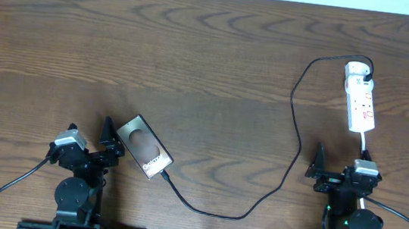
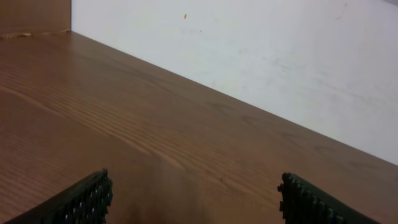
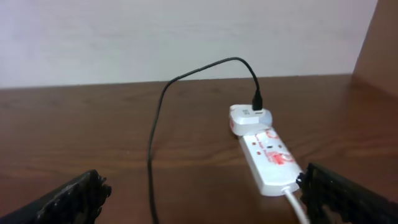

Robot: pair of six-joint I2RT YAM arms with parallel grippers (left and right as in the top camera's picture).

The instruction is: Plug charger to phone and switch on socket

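- Writing: the phone (image 1: 145, 147) has white lettering along its near end, too small for me to read from overhead. I see a dark oval on its pale screen.
- The socket (image 3: 268, 157) has red marks on its white top. I can't read them in any view.
- The phone lies flat and angled on the left side of the table (image 1: 210, 62), just beside the left gripper (image 1: 112, 141).
- The charger (image 1: 294, 131) is a thin black cable. One end meets the phone's near end, but I can't tell if it's seated. It loops right and up to a white adapter (image 3: 250, 117) on the socket's far end.
- The socket lies on the right side, ahead of the right gripper (image 3: 202, 186), and its white cord (image 3: 297, 208) runs back toward that arm.
- Left gripper: jaws wide apart, nothing between them. Right gripper: the same, spread wide and empty.
- Surface: dark brown wood grain tabletop.
- Room: a pale wall (image 2: 261, 56) behind the table, with a small red speck (image 2: 185, 16) on it.
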